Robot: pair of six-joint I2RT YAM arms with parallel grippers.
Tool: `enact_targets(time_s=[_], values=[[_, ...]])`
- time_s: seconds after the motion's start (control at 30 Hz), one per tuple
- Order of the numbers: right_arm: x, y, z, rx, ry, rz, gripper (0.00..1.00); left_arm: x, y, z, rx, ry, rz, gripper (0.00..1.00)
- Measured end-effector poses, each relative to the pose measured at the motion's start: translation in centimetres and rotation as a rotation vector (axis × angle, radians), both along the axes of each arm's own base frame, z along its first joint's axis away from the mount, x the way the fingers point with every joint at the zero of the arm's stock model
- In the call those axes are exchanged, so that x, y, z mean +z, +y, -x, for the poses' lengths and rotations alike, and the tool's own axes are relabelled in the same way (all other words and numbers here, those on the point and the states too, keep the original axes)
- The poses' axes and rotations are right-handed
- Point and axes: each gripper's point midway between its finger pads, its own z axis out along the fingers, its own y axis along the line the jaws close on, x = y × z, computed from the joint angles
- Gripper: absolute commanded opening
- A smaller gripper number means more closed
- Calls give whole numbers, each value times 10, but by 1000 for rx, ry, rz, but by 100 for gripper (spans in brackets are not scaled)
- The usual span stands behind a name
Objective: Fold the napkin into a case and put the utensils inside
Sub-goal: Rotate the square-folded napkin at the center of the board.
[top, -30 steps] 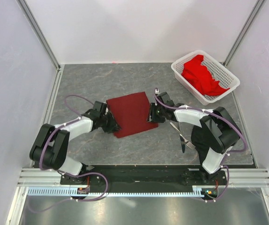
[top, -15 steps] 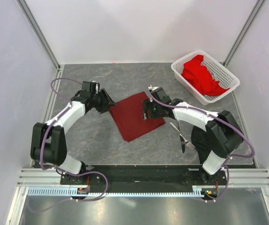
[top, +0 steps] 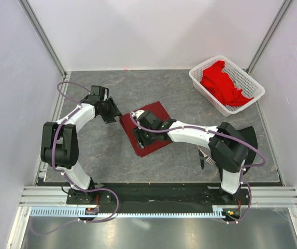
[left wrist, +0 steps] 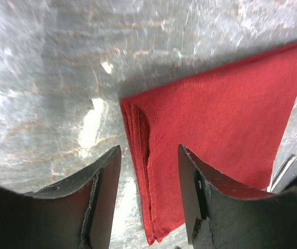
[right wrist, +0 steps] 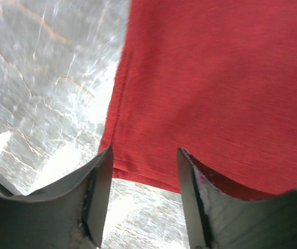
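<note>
The dark red napkin (top: 157, 111) lies folded flat on the grey table, turned at an angle. My left gripper (top: 117, 115) is open at its left corner. In the left wrist view the layered folded edge of the napkin (left wrist: 215, 119) runs between the open left gripper (left wrist: 148, 176). My right arm reaches across the cloth, and the right gripper (top: 139, 137) is open over its near left edge. In the right wrist view the napkin (right wrist: 215, 78) fills the top, its edge between the open right gripper (right wrist: 145, 171). The fork and knife (top: 202, 153) lie by the right arm's base.
A white lattice basket (top: 252, 80) holding bright red cloths stands at the back right. Grey walls and metal frame posts enclose the table on three sides.
The right arm has swung left across the napkin to its near left edge. The left gripper has moved back to the napkin's left corner. The napkin has turned and shifted slightly.
</note>
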Motion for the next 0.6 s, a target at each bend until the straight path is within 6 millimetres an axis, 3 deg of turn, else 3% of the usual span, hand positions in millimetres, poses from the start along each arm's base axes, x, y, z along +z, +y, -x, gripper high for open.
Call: enact_targets(time_s=[0.17, 0.33, 0.6], values=[[-13, 20, 21, 100, -9, 48, 56, 1, 5, -10, 2, -6, -6, 50], [-15, 34, 37, 168, -31, 77, 59, -9, 5, -8, -4, 23, -8, 49], [-25, 25, 33, 151, -64, 171, 59, -10, 7, -7, -2, 30, -9, 49]])
